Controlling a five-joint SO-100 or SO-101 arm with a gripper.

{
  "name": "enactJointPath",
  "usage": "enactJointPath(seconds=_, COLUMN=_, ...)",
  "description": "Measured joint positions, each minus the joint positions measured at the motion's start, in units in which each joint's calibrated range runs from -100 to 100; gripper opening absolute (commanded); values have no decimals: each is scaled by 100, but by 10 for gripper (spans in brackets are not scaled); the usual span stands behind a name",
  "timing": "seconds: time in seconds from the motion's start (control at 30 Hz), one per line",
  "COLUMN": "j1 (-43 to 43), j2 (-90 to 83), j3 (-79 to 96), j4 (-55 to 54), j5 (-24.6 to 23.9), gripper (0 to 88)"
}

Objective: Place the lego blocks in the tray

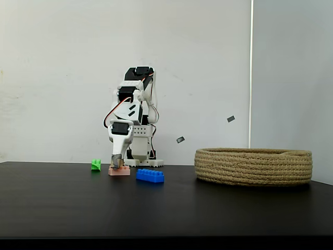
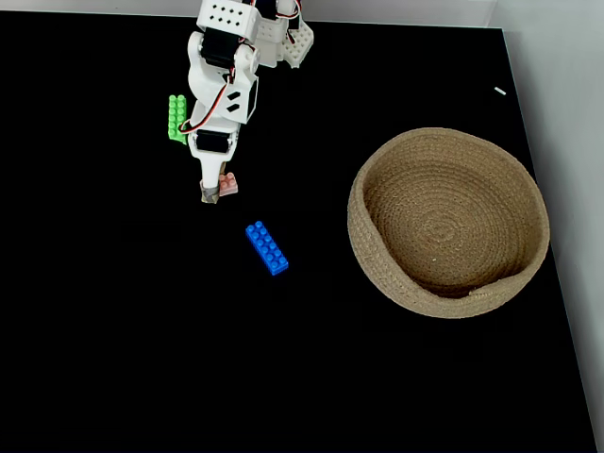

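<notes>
My gripper (image 1: 117,163) points down at a slant onto the pale pink lego block (image 1: 119,171), which rests on the black table. From above, the gripper (image 2: 210,194) covers most of this pink block (image 2: 227,185); only its right end shows. The fingertips sit at the block, but the jaw gap is hidden. The green block (image 2: 176,118) lies to the left of the arm, also low beside the gripper (image 1: 95,165). The blue block (image 2: 267,248) lies free between the gripper and the tray, in front of the pink one (image 1: 150,175). The tan rope tray (image 2: 373,189) stands at the right (image 1: 253,166) with nothing in it.
The arm's white base (image 2: 274,33) stands at the table's back edge. A white wall rises behind the table (image 1: 62,208). Two small dark marks (image 1: 180,139) sit on the wall. The table's right edge runs just past the tray.
</notes>
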Motion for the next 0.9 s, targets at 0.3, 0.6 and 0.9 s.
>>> enactJointPath(seconds=0.3, j1=-179, j2=-204, j3=88, j4=130, j5=59, gripper=1)
enactJointPath(seconds=0.6, j1=-879, j2=-322, j3=-2952, j4=3955, j5=-772, gripper=1)
enactJointPath(seconds=0.9, j1=-2614, j2=-331, j3=-4940, j4=4848, j5=-2315, gripper=1)
